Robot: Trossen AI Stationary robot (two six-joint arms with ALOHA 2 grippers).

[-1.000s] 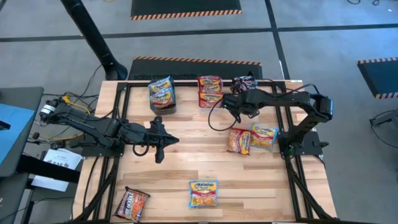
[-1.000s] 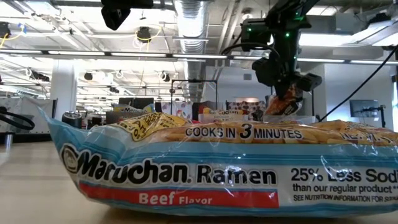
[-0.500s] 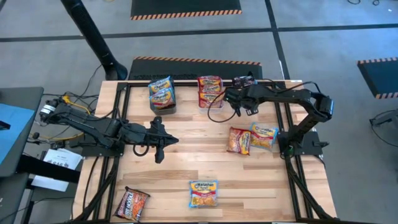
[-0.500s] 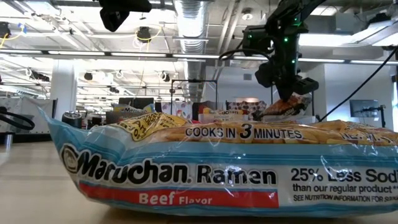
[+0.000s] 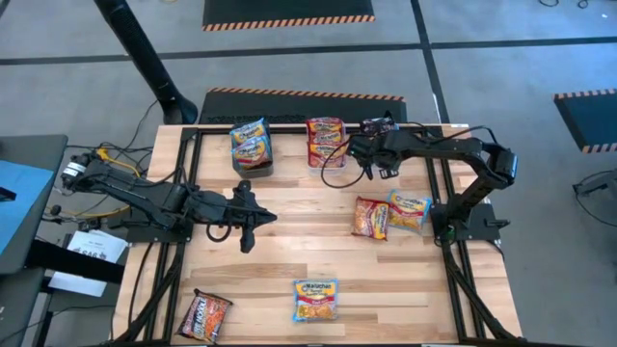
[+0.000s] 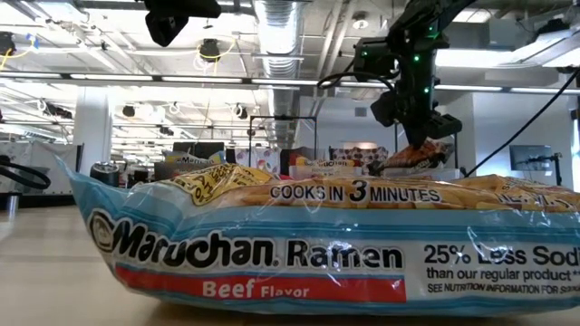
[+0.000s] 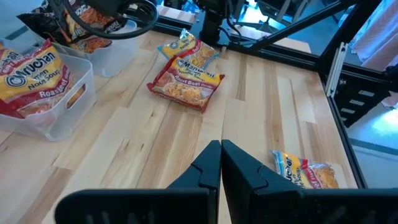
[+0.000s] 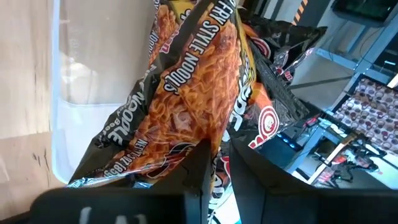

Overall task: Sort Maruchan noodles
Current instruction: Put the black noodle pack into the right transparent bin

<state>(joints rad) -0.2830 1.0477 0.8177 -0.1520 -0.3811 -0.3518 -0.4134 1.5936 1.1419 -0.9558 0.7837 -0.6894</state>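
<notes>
Release step: right gripper (image 5: 371, 166) sits over the far-right bin (image 8: 62, 124), fingers just parted, black packet (image 8: 186, 106) still at the fingertips, no firm hold visible. Open fully and lift straight up so the fingers don't drag it out. Left gripper (image 7: 221, 163) pinched shut, empty, mid-table. Legible: "Maruchan Ramen", "Beef Flavor", "Cooks in 3 minutes" on near packet (image 6: 299, 249); "Style Noodles" on black one.
</notes>
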